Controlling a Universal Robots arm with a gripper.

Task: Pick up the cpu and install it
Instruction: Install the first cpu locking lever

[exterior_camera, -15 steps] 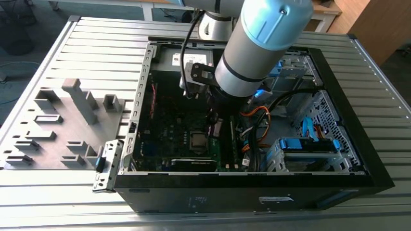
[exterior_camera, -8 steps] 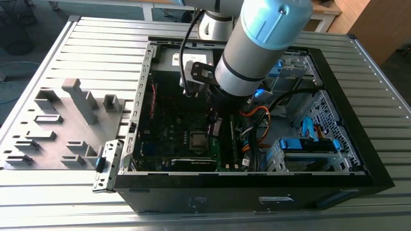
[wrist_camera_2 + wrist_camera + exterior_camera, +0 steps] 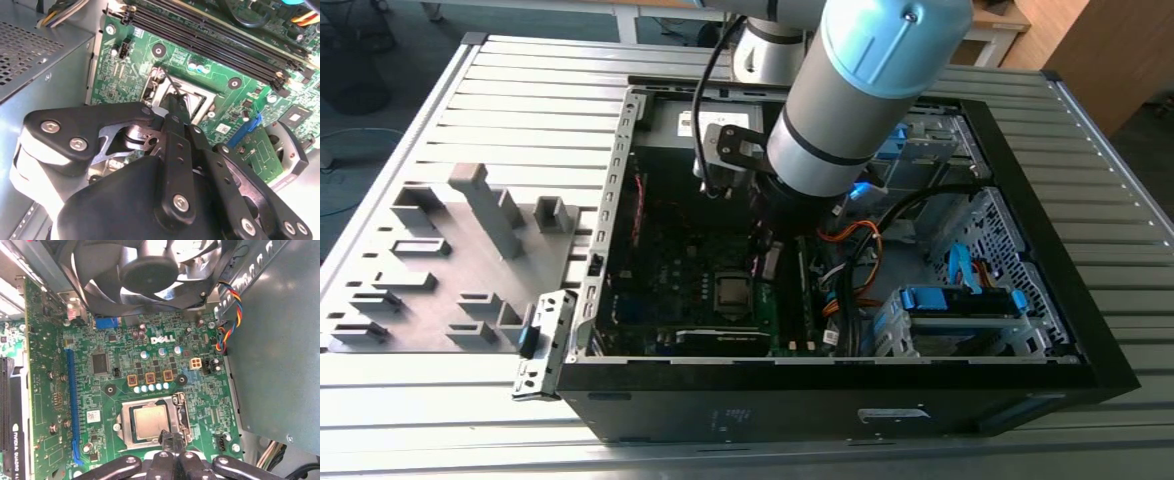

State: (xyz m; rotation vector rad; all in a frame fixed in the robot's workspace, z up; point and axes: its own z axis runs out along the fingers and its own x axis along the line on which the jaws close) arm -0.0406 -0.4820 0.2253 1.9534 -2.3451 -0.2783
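A: Where's the chip now?

B: The cpu (image 3: 150, 421) lies flat inside the metal socket frame (image 3: 125, 432) on the green board (image 3: 100, 390), with its dull top facing up. It's not in the pincer

A: And the pincer?

B: The gripper (image 3: 169, 439) has its two tips pressed together with nothing between them. In both wrist views they sit right at the frame's edge, just beside the chip; the second wrist view shows the joined tip (image 3: 171, 105) pointing down at that corner

A: So what worries you?

B: Mostly that closed tip. If it presses while the chip isn't seated square, the fine contacts underneath could bend, and I can't tell from here whether it sits true in its notches

A: Anything else?

B: A sideways slip. The tip is narrow and the frame is smooth metal, so it could skid onto the small parts on the board nearby and scrape one off. I also can't tell whether the frame is latched; if not, a nudge might tilt the chip

A: And the arm (image 3: 854, 90)?

B: It reaches deep into the case (image 3: 1067, 300), close to the orange cables (image 3: 854, 240), so it could snag them
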